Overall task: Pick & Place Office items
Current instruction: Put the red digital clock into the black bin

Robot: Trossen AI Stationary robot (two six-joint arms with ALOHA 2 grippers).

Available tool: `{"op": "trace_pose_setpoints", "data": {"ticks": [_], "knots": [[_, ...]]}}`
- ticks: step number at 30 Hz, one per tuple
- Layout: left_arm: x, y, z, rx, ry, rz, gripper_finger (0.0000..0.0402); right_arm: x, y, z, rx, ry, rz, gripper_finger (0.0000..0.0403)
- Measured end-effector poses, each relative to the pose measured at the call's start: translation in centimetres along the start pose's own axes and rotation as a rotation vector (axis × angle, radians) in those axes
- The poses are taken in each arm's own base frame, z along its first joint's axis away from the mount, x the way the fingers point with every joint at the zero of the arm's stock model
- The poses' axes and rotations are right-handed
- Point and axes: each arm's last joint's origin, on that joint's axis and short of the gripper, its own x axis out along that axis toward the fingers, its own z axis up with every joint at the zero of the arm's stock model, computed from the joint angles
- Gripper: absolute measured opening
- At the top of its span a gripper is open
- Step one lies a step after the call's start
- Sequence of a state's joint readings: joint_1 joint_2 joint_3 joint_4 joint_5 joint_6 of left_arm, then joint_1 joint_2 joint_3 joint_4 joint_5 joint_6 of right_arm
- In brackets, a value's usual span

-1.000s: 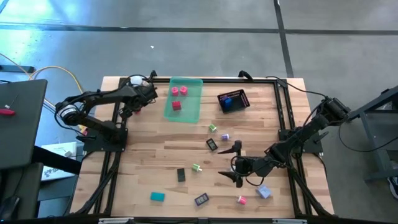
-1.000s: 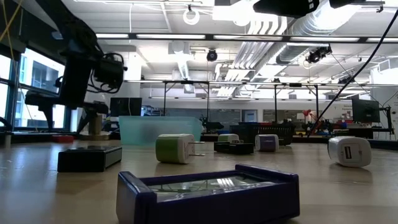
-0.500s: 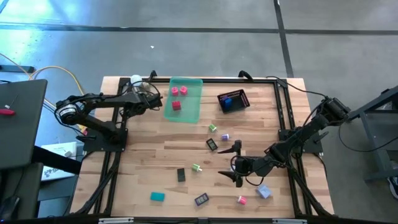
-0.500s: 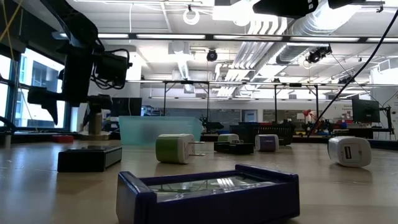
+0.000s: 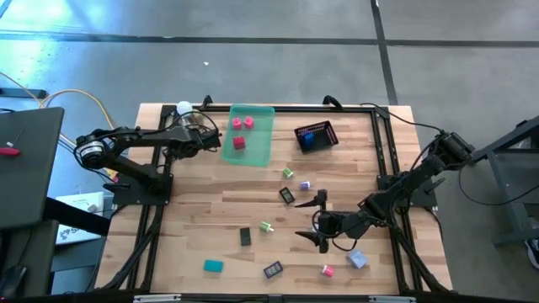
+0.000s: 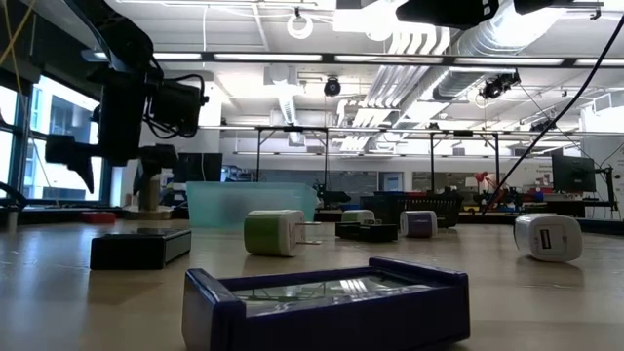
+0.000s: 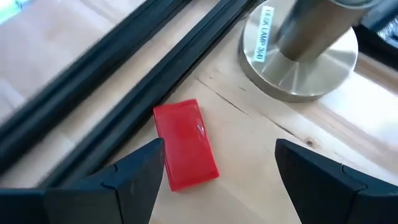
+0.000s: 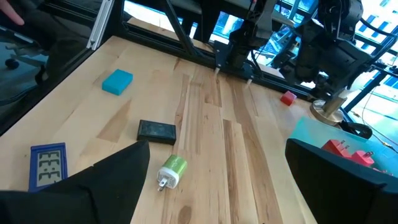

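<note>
The left claw (image 7: pixel 214 168), spread wide, hangs over a red piece (image 7: pixel 185 144) lying flat on the table (image 5: pixel 210 219) beside a metal lamp base (image 7: pixel 305 50) near the green tray (image 5: pixel 253 150), while the right claw (image 5: pixel 321 220), also spread, waits among scattered pieces mid-table.

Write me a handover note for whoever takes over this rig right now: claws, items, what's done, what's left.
Left claw: open, empty, over a red piece beside the lamp base at the table's far-left corner.
Right claw: open, empty, mid-table.
Done: three pink and red pieces in the green tray; a blue one in the black basket.
Left: that red piece, plus about nine loose pieces across the front of the table, among them the teal block and a green-and-white plug.
</note>
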State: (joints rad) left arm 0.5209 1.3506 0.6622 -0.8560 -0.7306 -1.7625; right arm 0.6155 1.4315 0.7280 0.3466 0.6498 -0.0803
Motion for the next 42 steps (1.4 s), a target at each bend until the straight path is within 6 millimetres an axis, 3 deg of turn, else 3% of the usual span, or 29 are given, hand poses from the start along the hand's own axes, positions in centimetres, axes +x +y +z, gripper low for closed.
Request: {"op": "trace_pose_setpoints", "data": {"ticks": [5, 13, 33, 42], "knots": [[0.3, 0.5, -0.4, -0.048, 0.017, 0.017, 0.0295, 0.0, 0.0, 0.0, 0.001, 0.000, 0.008, 0.0365], [1.1, 1.7, -2.7, -0.038, -0.041, 0.047, 0.0295, 0.0, 0.1, 0.0, -0.001, -0.002, 0.031, 0.0365], [3.7, 1.5, -5.4, 0.028, -0.127, 0.124, 0.0295, 0.0, 0.1, 0.0, -0.003, -0.002, 0.032, 0.0365], [3.7, 1.4, -5.4, 0.033, -0.142, 0.111, 0.0251, 0.0, 0.1, 0.0, -0.003, -0.002, 0.032, 0.0365]]}}
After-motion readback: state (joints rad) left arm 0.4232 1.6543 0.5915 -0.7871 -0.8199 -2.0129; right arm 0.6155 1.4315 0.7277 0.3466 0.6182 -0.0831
